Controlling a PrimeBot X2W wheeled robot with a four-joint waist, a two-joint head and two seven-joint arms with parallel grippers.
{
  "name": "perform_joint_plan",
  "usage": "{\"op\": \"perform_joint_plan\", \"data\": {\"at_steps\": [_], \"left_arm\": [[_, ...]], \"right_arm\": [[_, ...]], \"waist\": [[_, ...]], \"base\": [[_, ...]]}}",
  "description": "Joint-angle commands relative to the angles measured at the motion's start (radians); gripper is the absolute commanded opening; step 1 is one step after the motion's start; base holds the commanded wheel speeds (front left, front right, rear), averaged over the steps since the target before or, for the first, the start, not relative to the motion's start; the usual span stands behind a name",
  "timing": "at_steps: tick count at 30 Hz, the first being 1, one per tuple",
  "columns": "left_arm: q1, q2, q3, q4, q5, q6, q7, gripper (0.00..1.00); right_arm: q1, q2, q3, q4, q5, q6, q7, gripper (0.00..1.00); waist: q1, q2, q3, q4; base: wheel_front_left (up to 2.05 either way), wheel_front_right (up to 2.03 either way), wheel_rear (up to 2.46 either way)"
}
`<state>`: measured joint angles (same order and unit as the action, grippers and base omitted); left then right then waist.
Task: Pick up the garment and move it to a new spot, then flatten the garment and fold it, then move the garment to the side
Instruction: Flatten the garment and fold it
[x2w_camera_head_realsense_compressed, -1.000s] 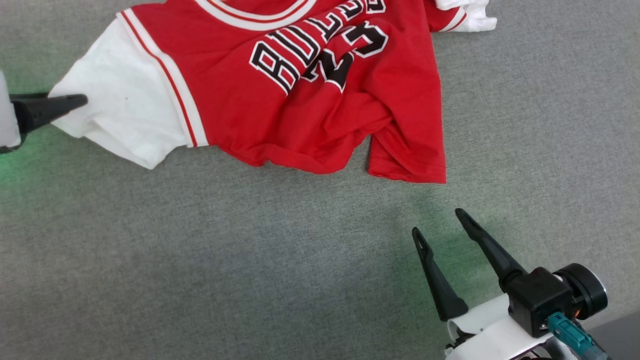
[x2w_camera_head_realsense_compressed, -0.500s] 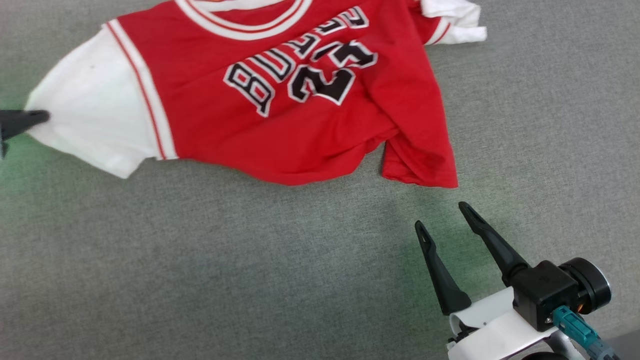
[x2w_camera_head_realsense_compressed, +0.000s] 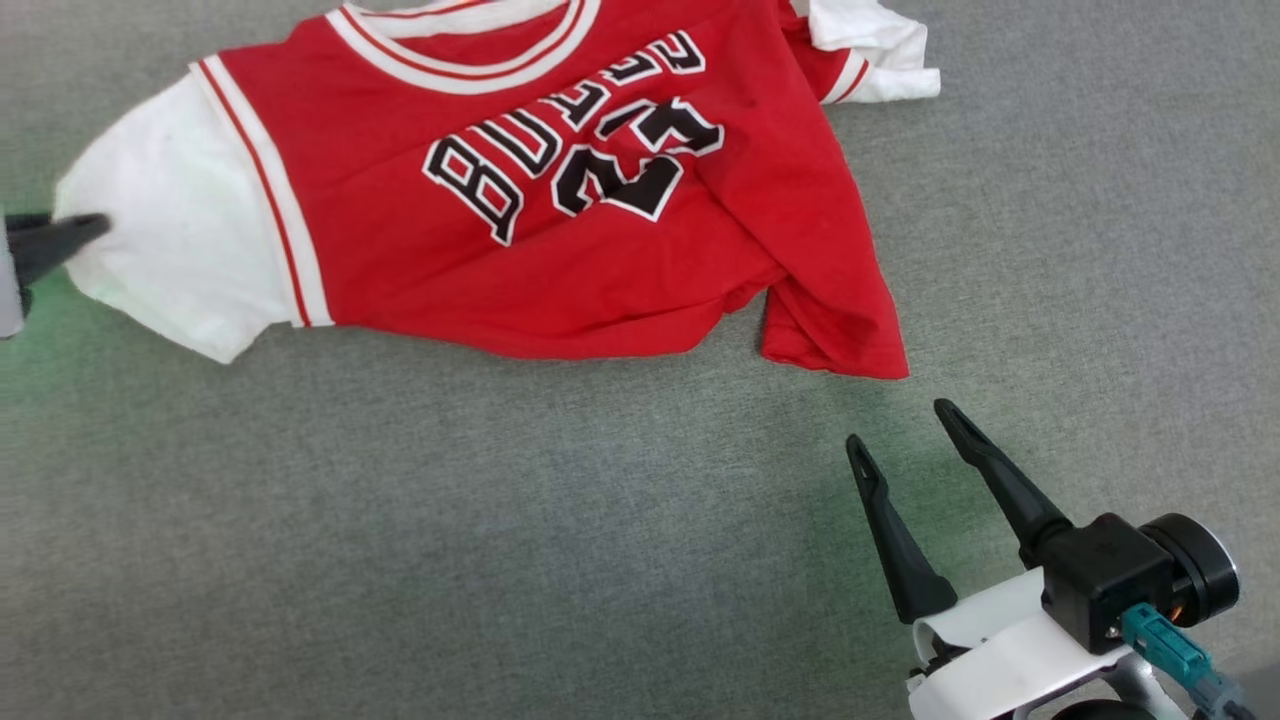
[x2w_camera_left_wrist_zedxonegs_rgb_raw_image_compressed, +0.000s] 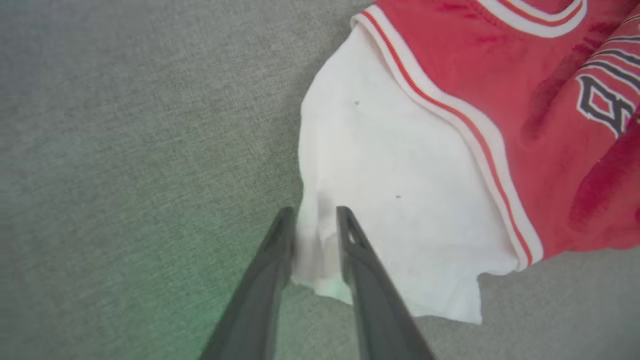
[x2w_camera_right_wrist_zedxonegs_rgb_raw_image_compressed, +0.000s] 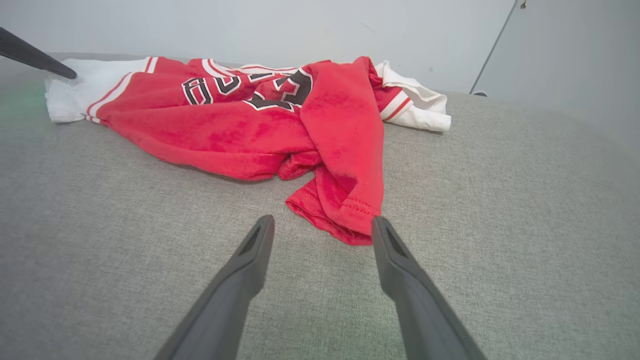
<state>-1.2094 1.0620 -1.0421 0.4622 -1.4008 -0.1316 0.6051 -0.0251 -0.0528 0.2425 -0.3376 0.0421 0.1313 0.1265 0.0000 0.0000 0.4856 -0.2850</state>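
Plainly, the garment (x2w_camera_head_realsense_compressed: 600, 260) lies rumpled on the grey table (x2w_camera_head_realsense_compressed: 400, 550), its white sleeve edge between the opening tips of the left pincer (x2w_camera_left_wrist_zedxonegs_rgb_raw_image_compressed: 315, 212); a hard pull could slip it free. The right pincer (x2w_camera_head_realsense_compressed: 900, 422), spread near the bunched hem, might grab doubled layers.

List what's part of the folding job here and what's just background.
Job:
- jersey
- left tool, opening at the jersey's white sleeve
- right tool, open, just short of the red hem

Background:
- grey fabric surface
- pale wall
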Motion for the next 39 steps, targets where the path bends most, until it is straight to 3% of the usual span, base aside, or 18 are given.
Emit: {"op": "perform_joint_plan", "data": {"at_steps": [1, 6, 13, 14, 19, 22, 30, 33, 39], "left_arm": [[0.016, -0.003, -0.003, -0.010, -0.001, 0.002, -0.050, 1.00], [0.080, -0.005, -0.003, -0.058, -0.002, 0.002, -0.247, 1.00], [0.223, -0.034, -0.005, -0.138, 0.032, 0.002, -0.615, 1.00], [0.223, -0.034, -0.005, -0.138, 0.032, 0.002, -0.615, 1.00], [0.332, -0.106, 0.005, -0.138, 0.073, 0.013, -0.836, 1.00], [0.389, -0.158, 0.031, -0.150, 0.146, 0.052, -0.868, 1.00], [0.620, -0.300, 0.327, -0.265, 0.421, 0.141, -0.868, 1.00], [0.709, -0.350, 0.430, -0.312, 0.503, 0.145, -0.868, 1.00], [0.815, -0.412, 0.547, -0.351, 0.602, 0.094, -0.868, 1.00]], "right_arm": [[-0.010, 0.003, -0.003, -0.006, -0.012, -0.001, 0.015, 1.00], [-0.043, -0.027, -0.016, -0.007, -0.010, -0.001, 0.059, 1.00], [-0.129, -0.116, -0.042, 0.004, 0.031, -0.001, 0.190, 1.00], [-0.129, -0.116, -0.042, 0.004, 0.031, -0.001, 0.190, 1.00], [-0.219, -0.203, -0.074, 0.036, 0.085, -0.001, 0.296, 1.00], [-0.276, -0.261, -0.099, 0.059, 0.119, -0.001, 0.364, 1.00], [-0.461, -0.405, -0.174, 0.183, 0.213, -0.001, 0.509, 1.00], [-0.538, -0.446, -0.184, 0.261, 0.226, -0.001, 0.547, 1.00], [-0.674, -0.520, -0.131, 0.408, 0.201, -0.001, 0.612, 1.00]], "waist": [[0.0000, 0.0000, -0.017, 0.015], [0.0000, 0.0000, -0.056, 0.057], [0.0000, 0.0000, -0.097, 0.146], [0.0000, 0.0000, -0.097, 0.146], [0.0000, 0.0000, -0.118, 0.223], [0.0000, 0.0000, -0.120, 0.273], [0.0000, 0.0000, -0.103, 0.364], [0.0000, 0.0000, -0.087, 0.389], [0.0000, 0.0000, -0.045, 0.422]], "base": [[0.00, 0.00, 0.00], [0.00, 0.00, 0.00], [0.00, 0.00, 0.00], [0.00, 0.00, 0.00], [0.00, 0.00, 0.00], [0.00, 0.00, 0.00], [0.00, 0.00, 0.00], [0.00, 0.00, 0.00], [0.00, 0.00, 0.00]]}}
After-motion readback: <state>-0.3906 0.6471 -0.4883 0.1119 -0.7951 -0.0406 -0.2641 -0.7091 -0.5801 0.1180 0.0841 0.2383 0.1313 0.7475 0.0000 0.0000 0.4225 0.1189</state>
